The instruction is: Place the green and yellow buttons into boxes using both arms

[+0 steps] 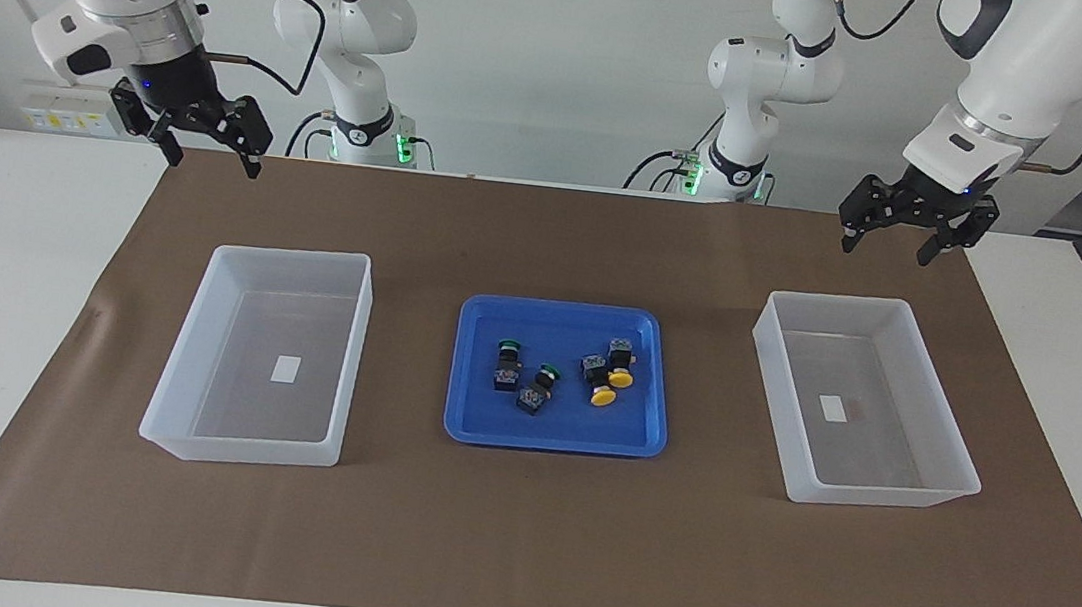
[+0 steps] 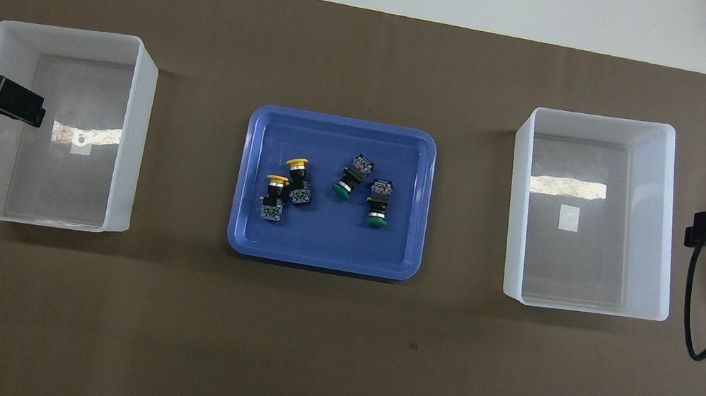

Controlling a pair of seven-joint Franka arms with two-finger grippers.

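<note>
Two green buttons [image 1: 507,364] [image 1: 538,389] and two yellow buttons [image 1: 619,363] [image 1: 600,386] lie on their sides in a shallow blue tray [image 1: 560,310] at the middle of the brown mat. In the overhead view the green buttons [image 2: 349,180] [image 2: 378,204] lie toward the right arm's end and the yellow buttons [image 2: 295,180] [image 2: 274,196] toward the left arm's. One translucent white box [image 1: 297,255] stands toward the right arm's end, and the other box [image 1: 843,301] toward the left arm's. Neither box holds anything but its label. My right gripper [image 1: 213,160] and left gripper [image 1: 889,247] hang high and open, each near the outer side of its own box.
A brown mat [image 1: 516,542] covers the white table [image 1: 7,217]. The tray [image 2: 344,123] sits between the boxes [image 2: 69,30] [image 2: 603,118] with bare mat on every side. A black cable [image 2: 699,313] hangs from the right arm.
</note>
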